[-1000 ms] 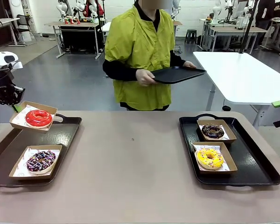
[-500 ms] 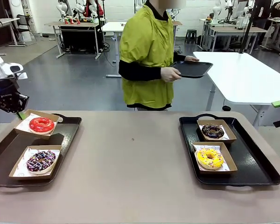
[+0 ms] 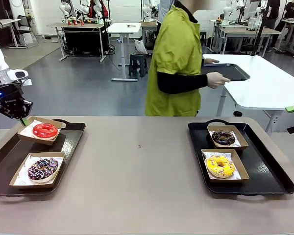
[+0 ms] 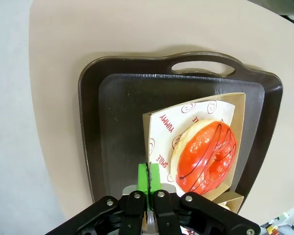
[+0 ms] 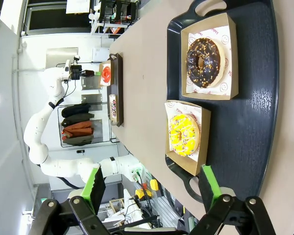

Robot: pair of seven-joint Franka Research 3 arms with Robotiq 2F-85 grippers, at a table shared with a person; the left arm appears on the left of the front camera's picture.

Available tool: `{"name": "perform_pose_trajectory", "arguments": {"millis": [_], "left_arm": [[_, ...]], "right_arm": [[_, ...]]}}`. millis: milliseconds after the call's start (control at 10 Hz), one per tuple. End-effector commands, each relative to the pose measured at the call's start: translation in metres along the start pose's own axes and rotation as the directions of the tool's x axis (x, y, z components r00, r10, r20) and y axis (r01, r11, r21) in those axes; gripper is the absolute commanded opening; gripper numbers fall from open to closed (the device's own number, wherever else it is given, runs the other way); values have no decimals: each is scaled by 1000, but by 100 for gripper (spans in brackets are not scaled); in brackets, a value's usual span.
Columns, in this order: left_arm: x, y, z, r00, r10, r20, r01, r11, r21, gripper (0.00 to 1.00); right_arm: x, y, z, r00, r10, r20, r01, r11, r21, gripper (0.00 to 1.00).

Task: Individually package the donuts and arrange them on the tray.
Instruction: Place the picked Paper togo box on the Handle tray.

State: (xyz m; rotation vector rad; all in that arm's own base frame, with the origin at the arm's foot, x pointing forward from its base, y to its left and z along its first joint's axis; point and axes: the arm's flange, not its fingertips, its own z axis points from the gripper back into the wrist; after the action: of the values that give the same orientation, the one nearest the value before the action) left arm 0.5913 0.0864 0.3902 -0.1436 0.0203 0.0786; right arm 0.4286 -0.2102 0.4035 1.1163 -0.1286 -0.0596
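Observation:
My left gripper (image 3: 19, 116) is shut on the left edge of a brown paper carton (image 3: 34, 137) holding the red-glazed donut (image 3: 45, 130). It holds the carton slightly tilted over the far end of the left black tray (image 3: 71, 139). In the left wrist view the green pads (image 4: 148, 177) pinch the carton's rim beside the red donut (image 4: 206, 156). A sprinkled chocolate donut (image 3: 42, 168) sits in its carton at that tray's near end. On the right tray (image 3: 269, 171) lie a boxed dark chocolate donut (image 3: 223, 137) and a yellow donut (image 3: 220, 165). My right gripper (image 5: 153, 191) hangs open to the right of that tray.
A person in a yellow-green smock stands beyond the table, holding another black tray (image 3: 230, 72) over a white table (image 3: 264, 83) at the back right. The bare tan tabletop (image 3: 137, 166) stretches between the two trays.
My left gripper has lowered the red donut's carton toward the left tray and shifted it slightly right. The person has walked right with the black tray.

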Motion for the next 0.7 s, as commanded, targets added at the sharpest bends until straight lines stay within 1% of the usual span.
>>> {"name": "perform_pose_trajectory", "arguments": {"millis": [0,300,400,500,600], "left_arm": [[9,2,-4,1000,-25,4,25,999,-39,1],[9,1,-19,999,-34,-1,34,999,-39,1],[8,1,-20,999,-35,-4,35,999,-41,44],[7,1,-20,999,-42,-4,42,999,-33,61],[6,0,-18,999,-47,-3,47,998,-28,100]], "right_arm": [[-3,2,0,1000,3,-13,-3,1000,-8,100],[-3,2,0,1000,3,-13,-3,1000,-8,100],[-3,2,0,1000,3,-13,-3,1000,-8,100],[-3,2,0,1000,3,-13,-3,1000,-8,100],[-3,2,0,1000,3,-13,-3,1000,-8,100]]}}
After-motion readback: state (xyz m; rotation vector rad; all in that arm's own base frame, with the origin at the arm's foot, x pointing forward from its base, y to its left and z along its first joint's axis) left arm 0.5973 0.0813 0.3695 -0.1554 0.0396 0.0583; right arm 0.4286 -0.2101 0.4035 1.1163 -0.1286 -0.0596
